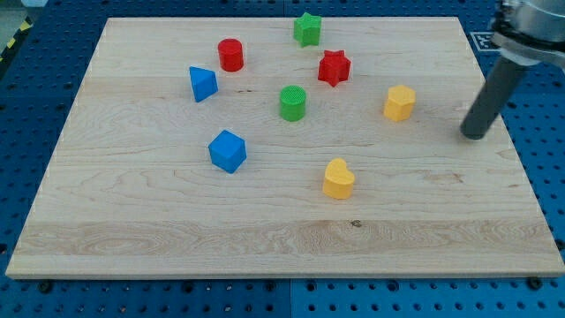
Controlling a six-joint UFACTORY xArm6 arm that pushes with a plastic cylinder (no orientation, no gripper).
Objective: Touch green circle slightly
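Observation:
The green circle (292, 102) is a short green cylinder standing near the middle of the wooden board (177, 230). My tip (474, 135) is the lower end of a dark rod at the view's right edge of the board. It is far to the right of the green circle and a little lower. The yellow block (399, 102) lies between them. The tip touches no block.
A green star (307, 29) is at the top, a red star (334, 67) and a red cylinder (230, 55) are below it. A blue triangle (202, 84) and a blue block (228, 151) are at the left. A yellow heart (337, 179) is lower middle.

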